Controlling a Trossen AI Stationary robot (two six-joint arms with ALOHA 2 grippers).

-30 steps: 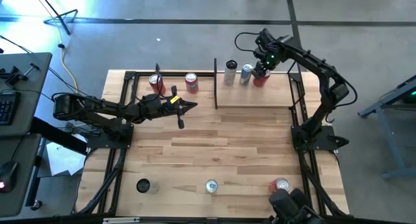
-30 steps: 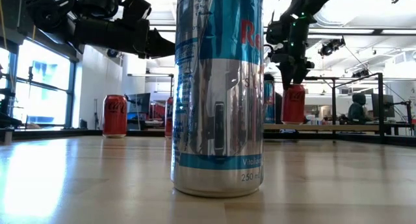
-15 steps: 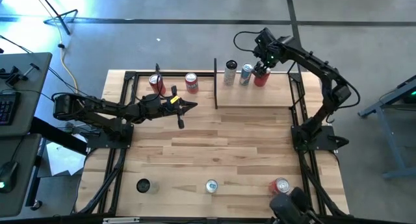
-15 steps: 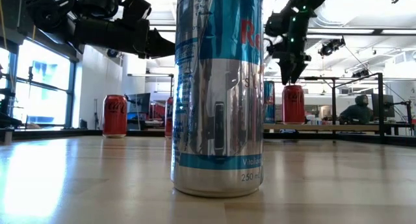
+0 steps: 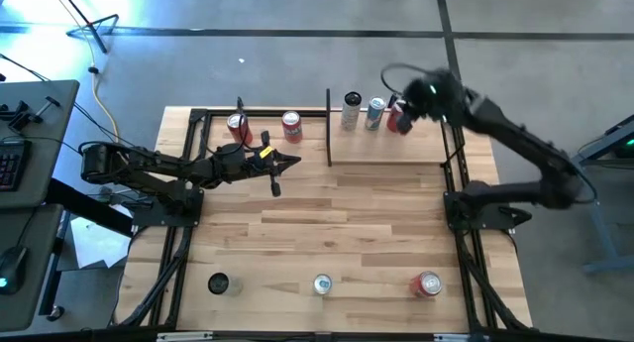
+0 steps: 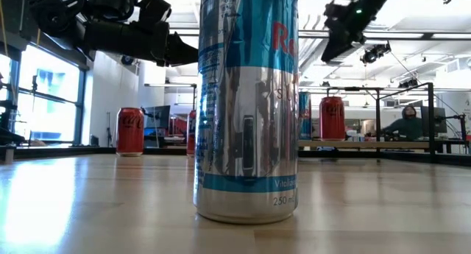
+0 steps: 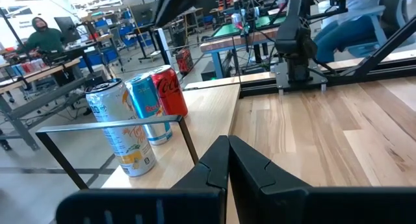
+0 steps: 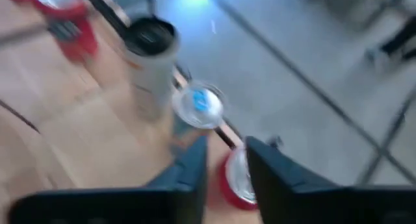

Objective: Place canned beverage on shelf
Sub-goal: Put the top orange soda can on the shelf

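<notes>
- Cans stand in a row along the near edge of the table (image 5: 347, 223): a dark can (image 5: 218, 283), a silver and blue can (image 5: 322, 284) and a red-topped can (image 5: 428, 284). They are well apart from each other. None of them has moved.
- Next comes the left arm, which reaches in over the middle of the table. The left claw (image 7: 227, 162) is closed tight and holds nothing. It hangs in the same spot as a second ago.
- Two red cans (image 5: 238, 124) (image 5: 291, 125) stand on the far left part of the table, outside the shelf.
- The shelf (image 5: 396, 149) sits at the far right part of the table, with thin black posts around it.
- Three cans stand upright in a row at the back of the shelf: a white can (image 5: 351, 110), a blue can (image 5: 374, 112) and a red can (image 6: 332, 118). The blue can is just beside the white one.
- The red can is the drink for the job. It is on the shelf and stands alone with nothing touching it.
- The right claw (image 8: 224, 162) was down right over the red can a second ago. Now it has lifted up and still hangs above the red can. I cannot tell if this claw is open or closed.
- Far behind the table, a person (image 6: 408, 121) sits at a desk in the room.
</notes>
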